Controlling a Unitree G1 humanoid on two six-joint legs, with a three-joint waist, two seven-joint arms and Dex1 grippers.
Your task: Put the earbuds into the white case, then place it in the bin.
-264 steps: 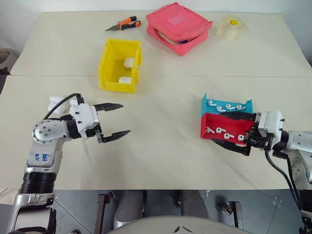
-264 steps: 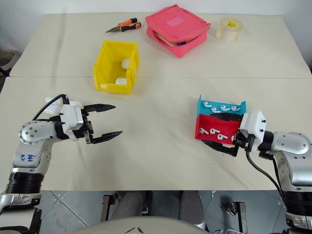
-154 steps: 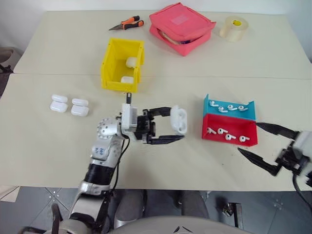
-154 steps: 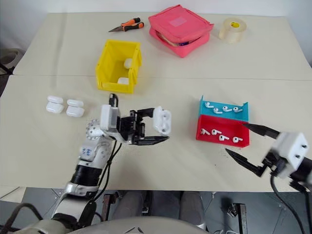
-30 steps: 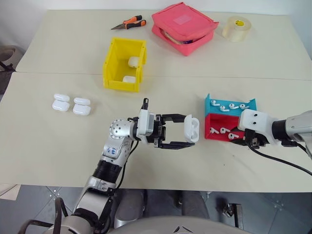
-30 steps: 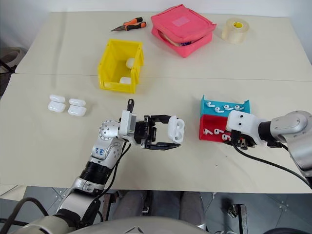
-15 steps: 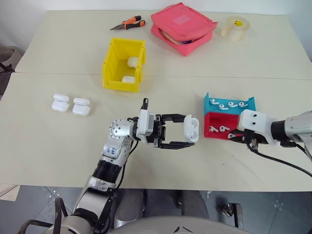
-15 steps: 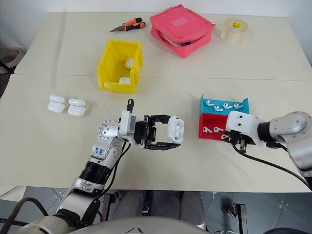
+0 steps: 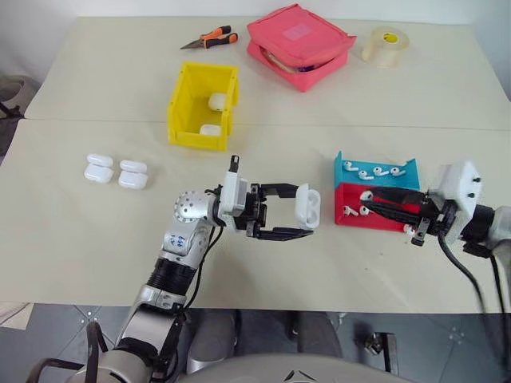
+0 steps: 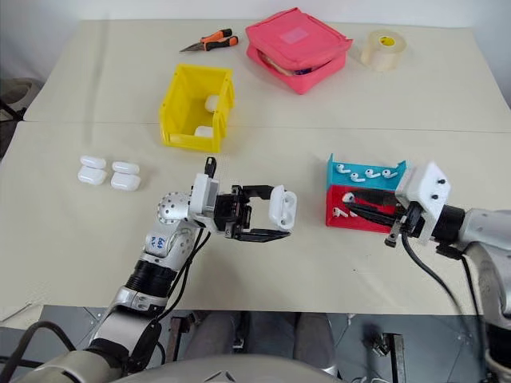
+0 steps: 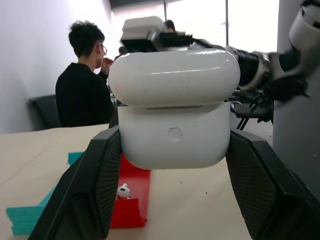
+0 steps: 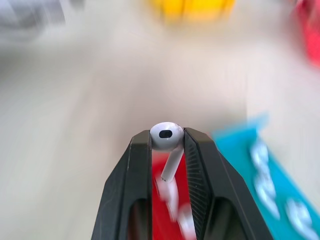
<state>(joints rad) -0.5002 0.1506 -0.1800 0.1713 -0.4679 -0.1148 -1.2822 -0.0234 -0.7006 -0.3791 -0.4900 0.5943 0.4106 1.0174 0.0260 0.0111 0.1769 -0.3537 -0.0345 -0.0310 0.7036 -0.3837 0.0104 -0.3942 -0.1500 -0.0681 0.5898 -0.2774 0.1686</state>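
Right gripper clamped on a single earbud, the bud's head pinched between the two black fingertips and its stem hanging down between the fingers. In the head views this gripper lies over the red tray, pointing toward the middle of the table.

Left gripper closed on the white case, which it holds above the table near the centre, just beside the trays (lid hinged up, as the left wrist view shows, with the lid standing above the body). The fingers press the case's two sides.

Red tray holds several earbuds; the blue tray touching it on the far side holds another row of earbuds.

The bin, yellow, stands farther back on the left half of the table with two white cases inside. Two more cases lie grouped near the left edge.

Along the far edge: orange-handled pliers, a pink zip pouch and a roll of tape. A person in dark clothing sits in the background of the left wrist view.
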